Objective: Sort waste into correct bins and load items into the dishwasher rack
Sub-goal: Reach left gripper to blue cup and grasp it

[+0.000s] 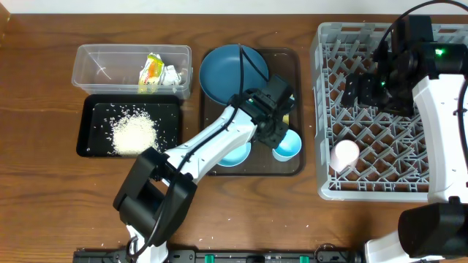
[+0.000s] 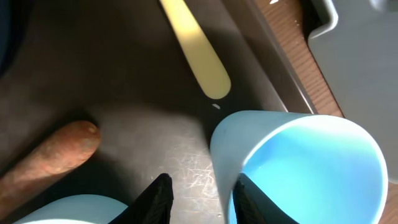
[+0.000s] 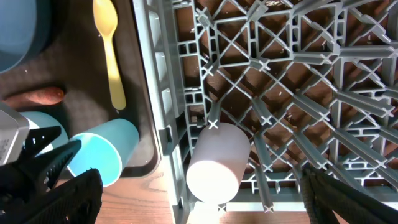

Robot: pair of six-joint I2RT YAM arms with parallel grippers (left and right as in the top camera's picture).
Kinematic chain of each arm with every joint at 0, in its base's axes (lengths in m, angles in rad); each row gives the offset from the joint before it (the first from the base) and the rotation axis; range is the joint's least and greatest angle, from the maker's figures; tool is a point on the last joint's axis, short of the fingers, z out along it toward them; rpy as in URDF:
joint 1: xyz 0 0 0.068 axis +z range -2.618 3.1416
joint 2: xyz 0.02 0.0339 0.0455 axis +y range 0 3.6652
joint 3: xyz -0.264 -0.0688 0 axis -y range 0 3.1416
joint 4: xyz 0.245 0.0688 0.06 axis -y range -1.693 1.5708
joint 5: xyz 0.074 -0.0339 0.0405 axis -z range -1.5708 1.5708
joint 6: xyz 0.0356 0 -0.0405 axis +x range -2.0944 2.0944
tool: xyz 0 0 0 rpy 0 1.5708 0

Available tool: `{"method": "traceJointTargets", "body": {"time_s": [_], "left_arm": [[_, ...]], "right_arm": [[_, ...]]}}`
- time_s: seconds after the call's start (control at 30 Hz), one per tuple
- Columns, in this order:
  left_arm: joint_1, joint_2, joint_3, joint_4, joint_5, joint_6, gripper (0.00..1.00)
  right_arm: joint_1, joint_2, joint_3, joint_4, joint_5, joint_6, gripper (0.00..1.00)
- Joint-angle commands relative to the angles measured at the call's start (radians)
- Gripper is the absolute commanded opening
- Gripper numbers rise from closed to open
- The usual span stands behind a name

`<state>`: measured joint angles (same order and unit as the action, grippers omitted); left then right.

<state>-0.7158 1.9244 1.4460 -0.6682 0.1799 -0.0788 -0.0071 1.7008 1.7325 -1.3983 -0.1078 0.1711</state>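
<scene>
Fingers of the L gripper (image 2: 205,185) are apart, nothing squeezed yet. The wall of the light blue cup (image 2: 298,168) sits right btw them: one finger is outside it, the other looks to be inside the mouth. So the cup is right at the hand, at 12 o'clock, spreading off to 2. It stands mouth up on the dark brown serving tray (image 1: 294,64), so its long axis runs up and down. I think a pinch on the rim is the next move.

The small orange carrot (image 2: 46,158) lies at 9 o'clock from the fingers, near but apart. The small pale blue bowl (image 2: 68,213) peeks in at 7. The pale yellow spoon (image 2: 198,59) lies further up at 12, handle end toward the cup.

Seen from above, the large dark blue bowl (image 1: 232,73) is at the tray's 11 o'clock. Further off at 9 are the bins: clear tub (image 1: 99,69) w/ the wrapper (image 1: 152,73) in it, black tray (image 1: 170,117) w/ the rice (image 1: 135,134).

The dishwasher rack (image 1: 322,109) is at 3 o'clock from the cup, just past the tray edge. The pink-and-white cup (image 1: 345,153) is in it, near the 7 o'clock corner. The R gripper (image 1: 357,89) hangs over the rack, fingers (image 3: 56,199) apart and empty. The L arm is far nearer the cup, so I'd say lifting it over to 3 is L's job.
</scene>
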Motion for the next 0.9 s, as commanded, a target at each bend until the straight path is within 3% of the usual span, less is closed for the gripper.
{"method": "traceJointTargets", "body": {"time_s": [0.0,0.17,0.3,0.6,0.7,0.87], "left_arm": [[-0.018,0.027,-0.003,0.005,-0.009,-0.006,0.35],[-0.021,0.034,-0.003,0.006,-0.010,-0.006,0.26],[-0.021,0.034,-0.003,0.006,-0.010,-0.006,0.06],[0.060,-0.014,0.021,-0.035,0.018,-0.058,0.06],[0.157,-0.075,0.027,-0.060,0.128,-0.058,0.06],[0.378,-0.170,0.027,-0.051,0.490,-0.069,0.06]], "right_arm": [[-0.001,-0.001,0.014,-0.002,0.000,-0.016,0.99],[-0.001,-0.001,0.014,-0.006,0.000,-0.020,0.99],[-0.001,-0.001,0.014,-0.006,0.004,-0.020,0.99],[-0.001,-0.001,0.014,0.018,-0.017,-0.024,0.99],[-0.001,-0.001,0.014,0.037,-0.065,-0.043,0.99],[-0.001,-0.001,0.014,0.100,-0.294,-0.124,0.98]]}}
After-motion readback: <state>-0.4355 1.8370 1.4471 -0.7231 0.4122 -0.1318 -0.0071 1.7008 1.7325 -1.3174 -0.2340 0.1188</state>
